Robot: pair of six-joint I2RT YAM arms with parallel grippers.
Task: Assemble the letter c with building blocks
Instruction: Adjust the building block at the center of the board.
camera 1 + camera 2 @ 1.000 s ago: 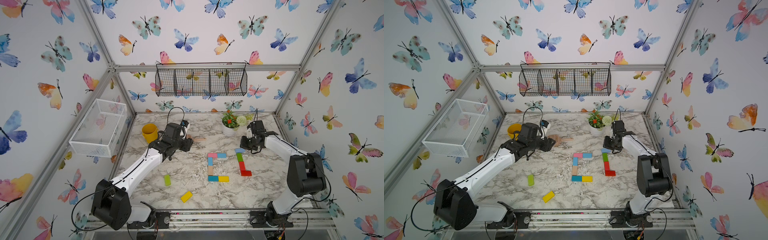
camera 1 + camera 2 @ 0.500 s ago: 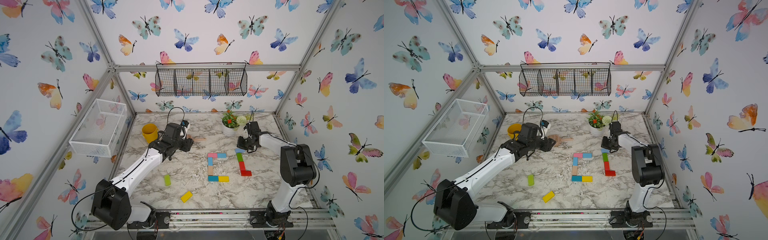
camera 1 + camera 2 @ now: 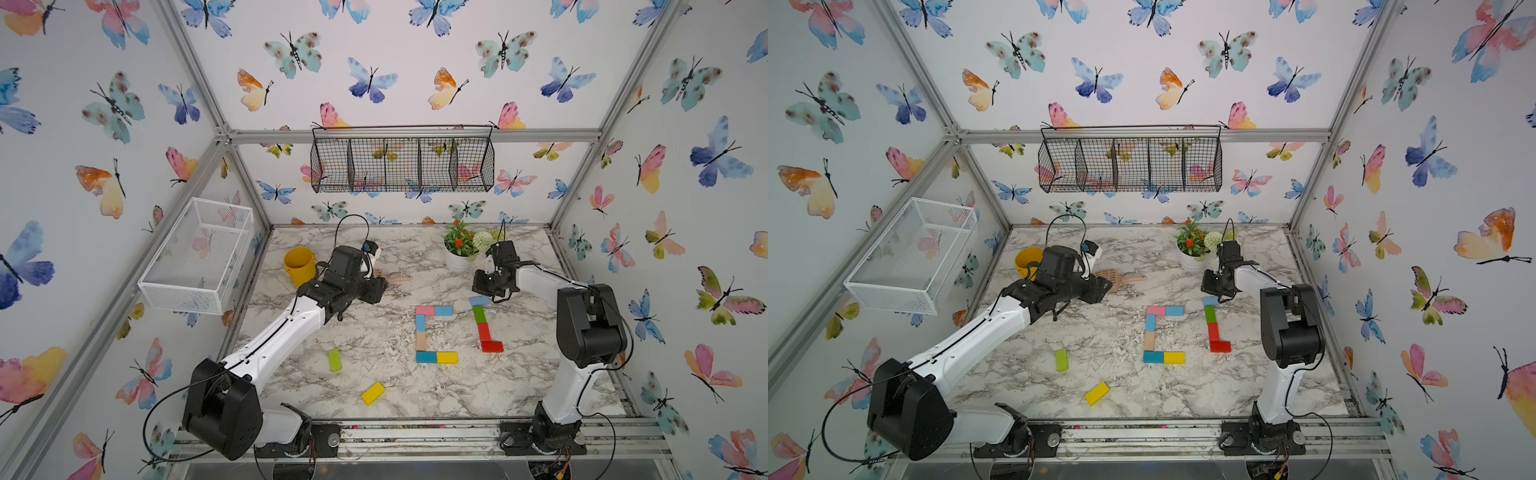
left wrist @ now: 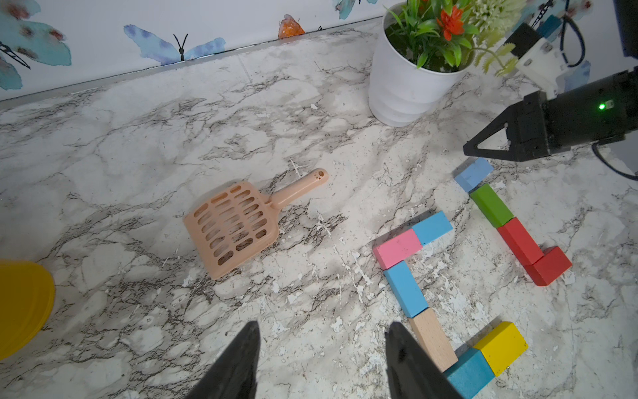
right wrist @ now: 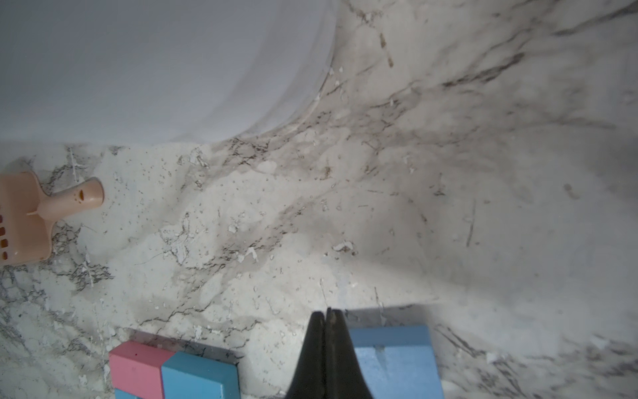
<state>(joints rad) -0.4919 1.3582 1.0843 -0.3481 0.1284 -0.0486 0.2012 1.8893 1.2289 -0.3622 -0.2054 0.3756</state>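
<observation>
Six building blocks form a C shape: pink (image 3: 424, 310), teal (image 3: 443, 311), light blue (image 3: 420, 323), tan (image 3: 421, 341), teal (image 3: 426, 357), yellow (image 3: 447, 358). To its right lies a second line: a skewed light blue block (image 3: 478, 301), green (image 3: 479, 314) and two red (image 3: 483, 332). A loose green block (image 3: 334, 360) and a yellow one (image 3: 372, 393) lie nearer the front. My right gripper (image 5: 326, 311) is shut and empty, its tip low beside the skewed light blue block (image 5: 393, 359). My left gripper (image 4: 322, 326) hangs open and empty left of the C.
A tan slotted scoop (image 4: 234, 224) lies behind the left gripper. A yellow cup (image 3: 299, 266) stands at the back left, a white flower pot (image 3: 457, 259) just behind the right gripper. A white wire basket (image 3: 199, 257) hangs on the left wall, a black one (image 3: 403, 160) on the back wall.
The right arm has swung its elbow inward and its shut gripper has shifted slightly left near the light blue block. The left arm and the blocks have not moved.
</observation>
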